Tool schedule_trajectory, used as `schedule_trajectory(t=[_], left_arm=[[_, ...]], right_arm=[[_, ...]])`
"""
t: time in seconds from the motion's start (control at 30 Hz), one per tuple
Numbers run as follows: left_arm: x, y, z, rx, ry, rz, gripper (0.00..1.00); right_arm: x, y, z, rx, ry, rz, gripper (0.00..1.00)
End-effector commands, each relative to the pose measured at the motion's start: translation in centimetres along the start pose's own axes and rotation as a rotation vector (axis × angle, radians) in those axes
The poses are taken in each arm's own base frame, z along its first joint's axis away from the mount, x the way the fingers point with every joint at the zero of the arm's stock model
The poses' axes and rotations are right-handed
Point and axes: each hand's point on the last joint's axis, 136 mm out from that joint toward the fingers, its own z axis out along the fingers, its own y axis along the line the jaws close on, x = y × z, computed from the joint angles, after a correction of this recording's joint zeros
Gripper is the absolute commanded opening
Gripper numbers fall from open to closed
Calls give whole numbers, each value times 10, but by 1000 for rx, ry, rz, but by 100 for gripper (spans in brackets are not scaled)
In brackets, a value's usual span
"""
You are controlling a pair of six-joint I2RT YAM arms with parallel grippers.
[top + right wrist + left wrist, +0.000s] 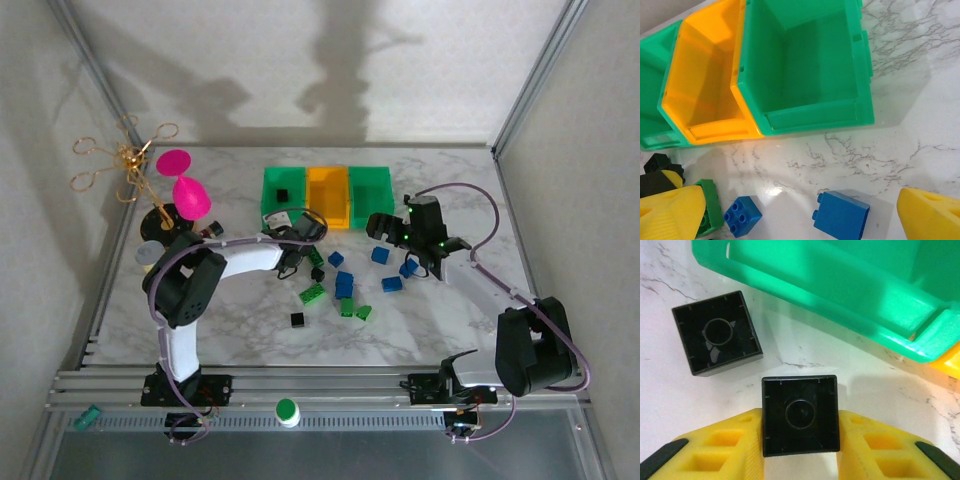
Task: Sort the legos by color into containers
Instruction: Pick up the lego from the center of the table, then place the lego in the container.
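Note:
My left gripper [800, 432] is closing on a black lego [800, 400], one yellow finger on each side and the hollow underside facing the camera. A second black lego [717, 332] lies on the marble just beyond it, in front of the left green container [840, 285]. From above, the left gripper [302, 238] sits at that container's [268, 195] front edge. The orange container [328, 195] and the right green container [370, 195] stand beside it. My right gripper [801, 210] is open above two blue legos [742, 215] [842, 216].
Blue, green and black legos are scattered mid-table [344, 285]. One black lego [283, 192] lies in the left green container. A pink goblet [190, 195] and a gold wire stand [125, 160] stand at the back left. Metal rails run along the near edge.

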Motion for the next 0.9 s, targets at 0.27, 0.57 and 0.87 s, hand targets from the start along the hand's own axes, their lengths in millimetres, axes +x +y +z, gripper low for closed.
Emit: schedule_trajectory(t=[0.27,0.57,0.87], left_arm=[[-20,12,-40,9,-31,94,33],[-76,-16,-44,62,-53,183,33],[-112,-31,7,53,-33,192,34]], right_arm=[[11,19,-7,-51,26,-35,99],[15,55,-1,-137,20,-31,99],[19,67,6,-147,17,-26,99]])
